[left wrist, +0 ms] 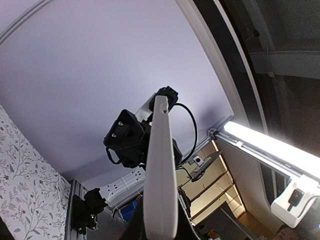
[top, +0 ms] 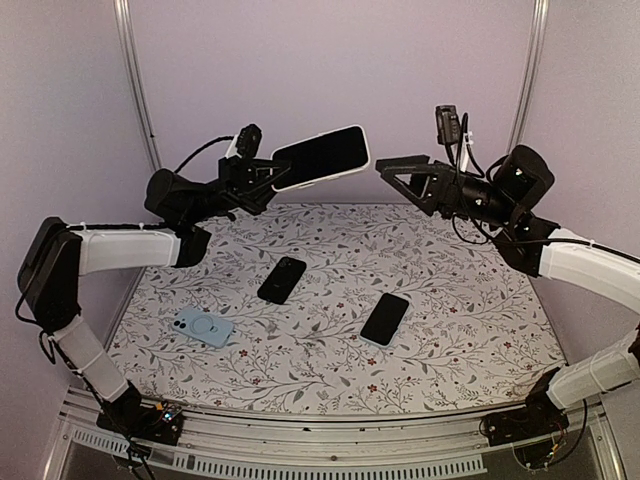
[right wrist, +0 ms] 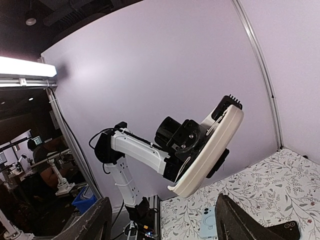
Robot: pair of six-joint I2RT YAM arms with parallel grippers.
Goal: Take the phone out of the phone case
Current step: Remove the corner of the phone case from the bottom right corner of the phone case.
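- Top external view: the left gripper (top: 262,172) pinches one end of the phone case (top: 335,179). It holds it high above the table (top: 470,300), with the phone (top: 320,157) seated inside and its dark screen facing the camera.
- The right gripper (top: 385,170) is spread and level with the free end of the case, just short of it and not touching.
- Risk: the hold is on one end only. A push or pull at the far end would lever against that pinch, and the assembly could twist loose and fall.
- A black phone (top: 282,279), a second black phone (top: 385,319) and a blue case (top: 203,327) lie below. A dropped item may strike one of them.
- Left wrist view: the phone case (left wrist: 161,170) shows edge-on and upright in frame, with the right gripper (left wrist: 127,137) head-on beyond it. The left arm's own fingers barely show at the bottom edge.
- Risk: I cannot tell whether the pinch bears on the case alone or on case and phone together. If on both, the phone cannot slide free.
- Right wrist view: the right fingers (right wrist: 95,220) stand wide apart at the bottom of frame. The white end edge of the phone case (right wrist: 210,150) sits tilted ahead of them.
- Risk: closing on a tilted, rounded rim may let the pads slip off, or grip case and phone as one.
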